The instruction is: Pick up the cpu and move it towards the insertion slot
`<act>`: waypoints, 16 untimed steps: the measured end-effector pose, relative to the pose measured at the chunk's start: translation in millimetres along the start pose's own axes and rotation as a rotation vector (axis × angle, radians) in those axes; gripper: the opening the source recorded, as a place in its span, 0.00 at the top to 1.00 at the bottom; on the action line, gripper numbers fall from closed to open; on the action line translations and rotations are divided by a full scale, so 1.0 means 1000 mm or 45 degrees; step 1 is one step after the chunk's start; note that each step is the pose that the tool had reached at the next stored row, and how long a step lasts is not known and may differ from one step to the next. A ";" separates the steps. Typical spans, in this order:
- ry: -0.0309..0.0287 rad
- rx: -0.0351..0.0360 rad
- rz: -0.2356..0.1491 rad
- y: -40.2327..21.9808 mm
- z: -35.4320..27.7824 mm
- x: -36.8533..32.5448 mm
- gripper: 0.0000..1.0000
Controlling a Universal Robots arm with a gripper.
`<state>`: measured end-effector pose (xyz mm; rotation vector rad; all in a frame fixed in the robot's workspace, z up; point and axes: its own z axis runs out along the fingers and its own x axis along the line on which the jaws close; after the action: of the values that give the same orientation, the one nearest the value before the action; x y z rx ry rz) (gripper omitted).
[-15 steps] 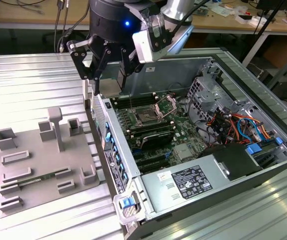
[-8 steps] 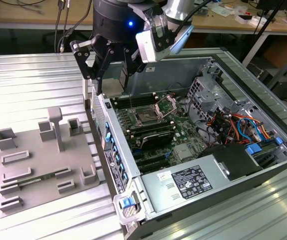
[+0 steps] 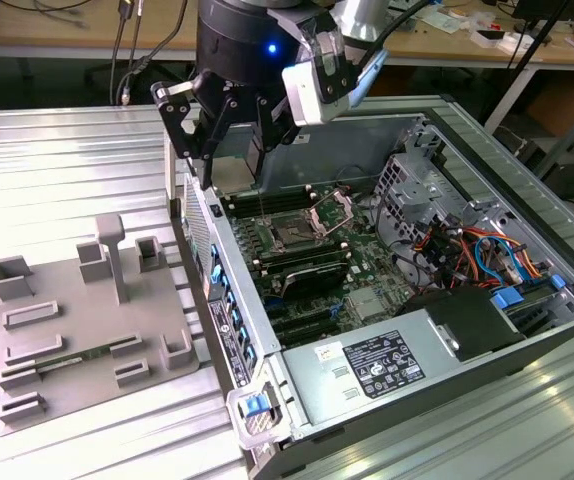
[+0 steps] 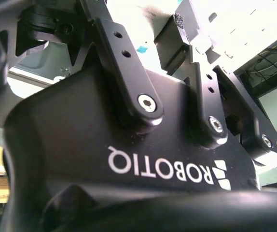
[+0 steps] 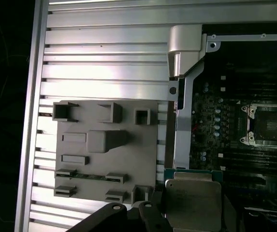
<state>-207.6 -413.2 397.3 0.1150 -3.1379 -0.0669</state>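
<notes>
In the first wrist view the cpu [image 5: 192, 198] sat at the lower right of the frame, pinched in the claw [image 5: 177, 212], its silvery top facing the camera, while the insertion slot [image 5: 269, 125] lay at the right edge. The exterior view showed the arm poised over the open computer case [image 3: 487, 200] (upper centre of the frame), claw [image 3: 229, 150] pointing down above the case's tray-side wall, short of the insertion slot [image 3: 292, 235], with a grey fixture tray [image 3: 77, 330] on the table [image 3: 47, 170] at lower left.

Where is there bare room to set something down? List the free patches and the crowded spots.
Free: the ribbed metal table around the grey fixture tray, and its strip along the open computer case at the exterior view's lower right. Crowded: the tray's holders, the case's boards and cables, and its tray-side wall, where the black gripper holds the silvery square cpu.
</notes>
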 end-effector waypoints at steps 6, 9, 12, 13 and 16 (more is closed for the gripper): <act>0.0001 0.0000 0.000 -0.0004 0.0005 -0.0044 0.45; 0.0001 0.0001 0.000 -0.0006 0.0008 -0.0073 0.45; 0.0001 0.0001 0.000 -0.0008 0.0010 -0.0101 0.45; 0.0000 0.0001 0.000 -0.0009 0.0011 -0.0113 0.45; 0.0001 0.0001 0.000 -0.0011 0.0013 -0.0142 0.45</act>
<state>-193.4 -413.2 396.0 0.1151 -3.1378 -0.0668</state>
